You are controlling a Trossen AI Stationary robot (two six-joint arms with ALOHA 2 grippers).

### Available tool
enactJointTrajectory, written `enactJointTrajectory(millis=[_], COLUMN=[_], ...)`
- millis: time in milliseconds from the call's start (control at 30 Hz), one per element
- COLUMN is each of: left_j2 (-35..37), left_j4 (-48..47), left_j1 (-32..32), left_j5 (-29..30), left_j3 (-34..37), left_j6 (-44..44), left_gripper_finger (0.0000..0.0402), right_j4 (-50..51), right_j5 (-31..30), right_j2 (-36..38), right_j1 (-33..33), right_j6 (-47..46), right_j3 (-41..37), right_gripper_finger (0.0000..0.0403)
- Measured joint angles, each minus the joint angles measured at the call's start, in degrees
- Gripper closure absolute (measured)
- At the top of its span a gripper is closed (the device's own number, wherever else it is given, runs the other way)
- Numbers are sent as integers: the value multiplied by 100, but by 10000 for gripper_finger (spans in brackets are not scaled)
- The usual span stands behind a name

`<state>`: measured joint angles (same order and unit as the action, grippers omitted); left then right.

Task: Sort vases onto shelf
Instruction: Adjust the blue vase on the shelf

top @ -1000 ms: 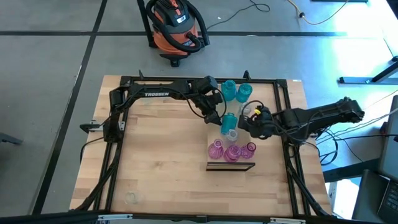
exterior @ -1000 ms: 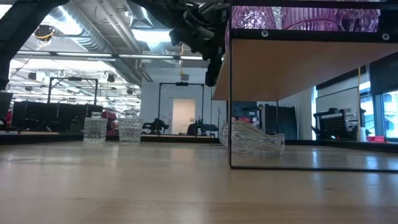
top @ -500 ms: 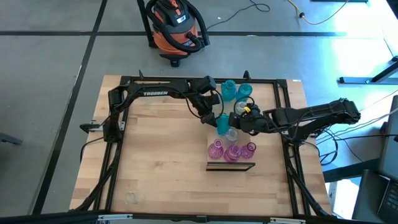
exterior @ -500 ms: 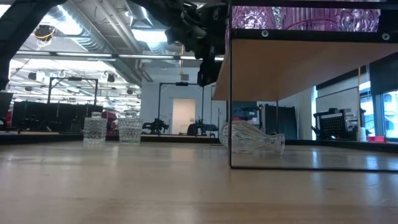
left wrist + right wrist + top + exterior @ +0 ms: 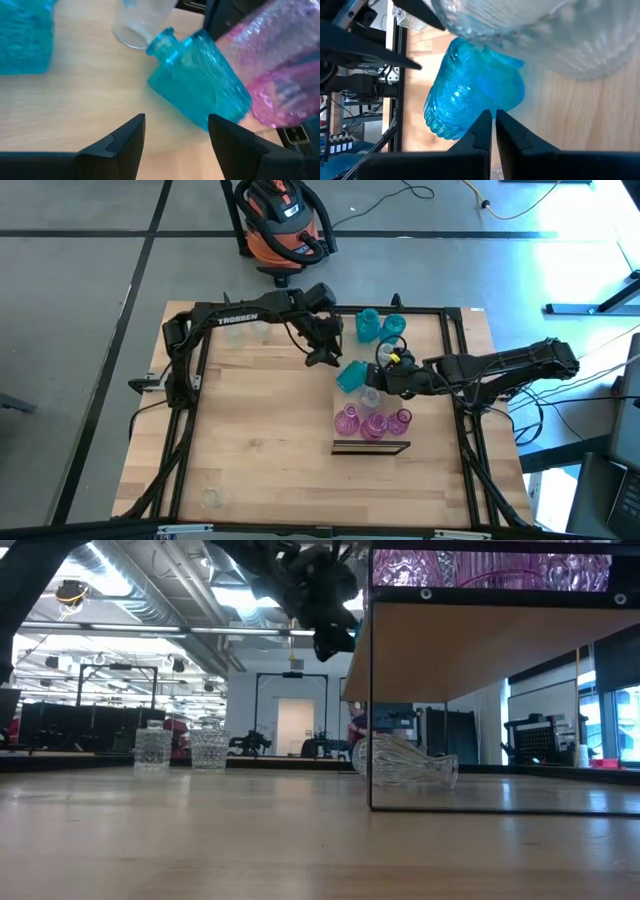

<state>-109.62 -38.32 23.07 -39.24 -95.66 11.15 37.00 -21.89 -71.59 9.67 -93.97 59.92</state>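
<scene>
A teal vase (image 5: 351, 376) lies tipped on the raised shelf, just ahead of the left fingers (image 5: 127, 135), which stand spread and empty around nothing. The right fingers (image 5: 492, 125), pressed together with nothing between them, sit against the vase's body, seemingly nudging it rather than gripping. A clear vase (image 5: 371, 396) lies just beside the right fingers, on the same shelf (image 5: 371, 447), where three pink vases (image 5: 372, 421) are grouped. Two more teal vases (image 5: 379, 326) wait beyond the left fingers at the shelf's far end. The toppled vase probably needs righting before either arm can lift it.
</scene>
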Motion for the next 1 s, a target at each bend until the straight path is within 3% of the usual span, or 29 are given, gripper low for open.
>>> enactJointTrajectory(millis=[167, 433, 667, 1000], left_j2=[-2, -2, 39, 68], left_j4=[-571, -1438, -773, 86], left_j1=[-36, -303, -445, -783], left_j5=[-210, -198, 43, 507], left_j3=[-2, -2, -2, -1], left_j6=[401, 89, -1080, -1973], left_gripper_finger=[191, 191, 181, 120], right_j4=[-5, -5, -3, 12], right_j5=[-72, -85, -59, -162], right_j2=[0, 0, 0, 2], right_j1=[0, 0, 0, 2], right_j6=[-4, -11, -14, -10], right_j3=[0, 0, 0, 0], right_gripper_finger=[386, 386, 386, 386])
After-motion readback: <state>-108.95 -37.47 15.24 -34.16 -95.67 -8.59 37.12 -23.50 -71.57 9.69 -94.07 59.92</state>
